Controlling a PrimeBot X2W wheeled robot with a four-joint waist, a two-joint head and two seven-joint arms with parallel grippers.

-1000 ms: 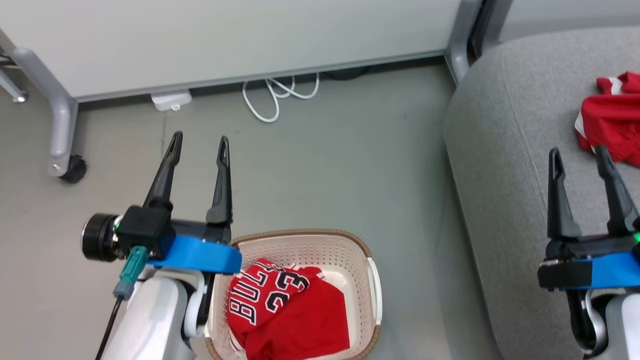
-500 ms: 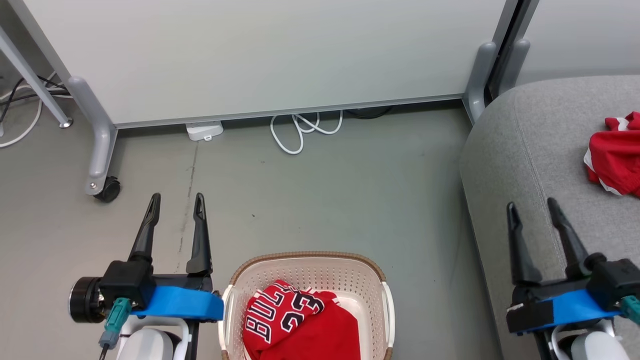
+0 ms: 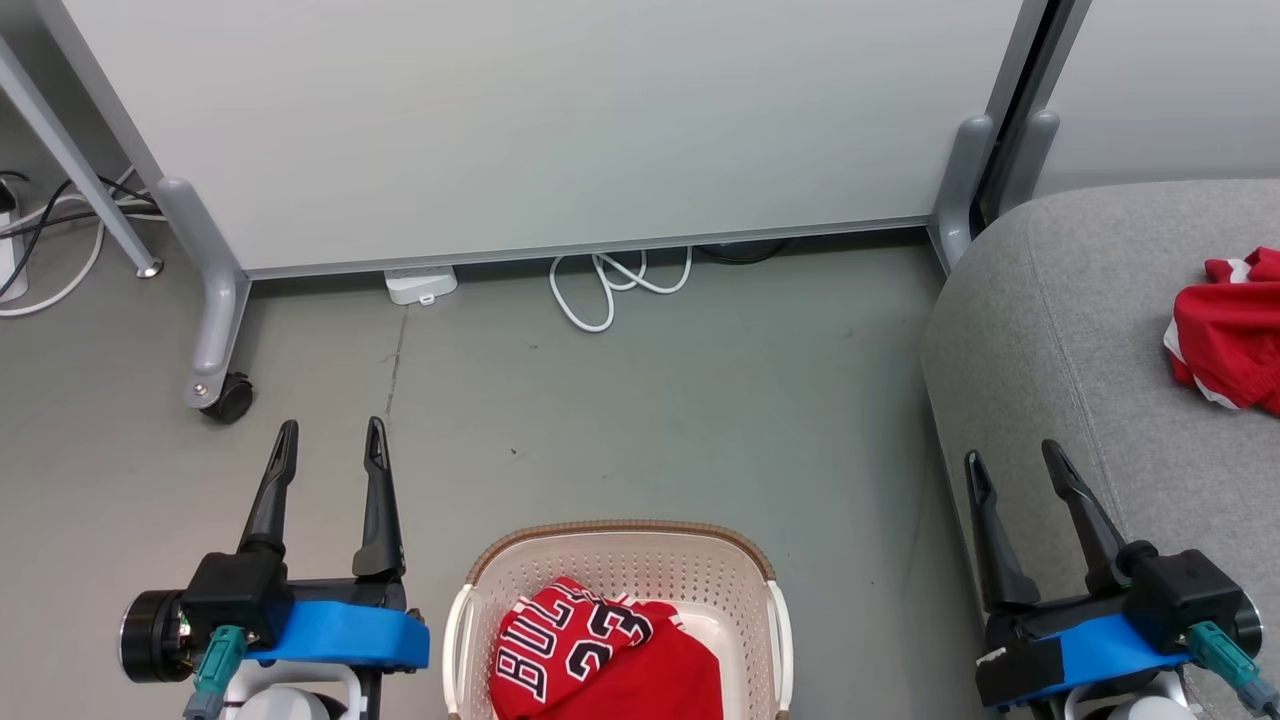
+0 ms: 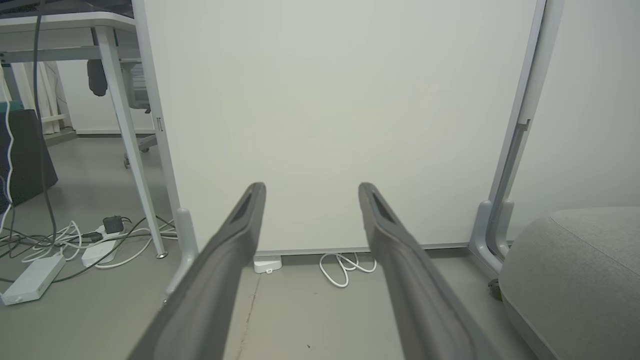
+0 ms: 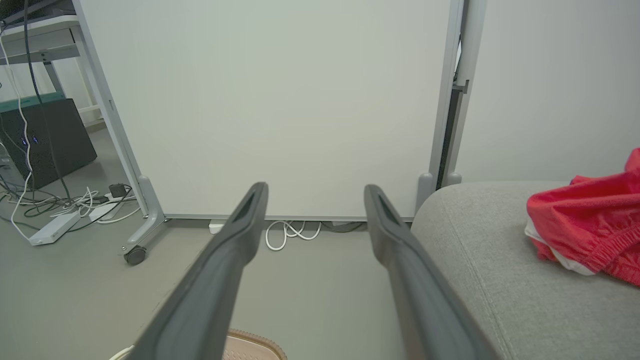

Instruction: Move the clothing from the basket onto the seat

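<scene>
Left gripper (image 3: 331, 428): jaws wide, nothing between them. It hangs over the floor (image 3: 650, 400), fingers pointing at the partition panel (image 3: 550, 130). Left wrist view agrees: only panel, floor, white cable and a white box show in the gap.

Right gripper (image 3: 1012, 453): also wide and empty, fingers pointing the same way. It sits at the left edge of the seat (image 3: 1080, 330). Right wrist view shows floor in the gap and grey cushion just right of the right finger.

Basket (image 3: 620, 527): on the floor between the two grippers, just beside the left wrist's blue band (image 3: 345, 635). Its near end is cut off by the bottom of the head view.

Jersey (image 3: 590, 660): crumpled inside the basket, "BULLS 23" lettering facing up. Neither gripper touches it.

Shorts (image 3: 1230, 330): bunched on the seat at the right edge of the head view, white trim visible, well apart from the right gripper.

Behind: white cable (image 3: 610, 290) coiled at the panel's foot, caster (image 3: 228, 398) on the panel's left leg.
</scene>
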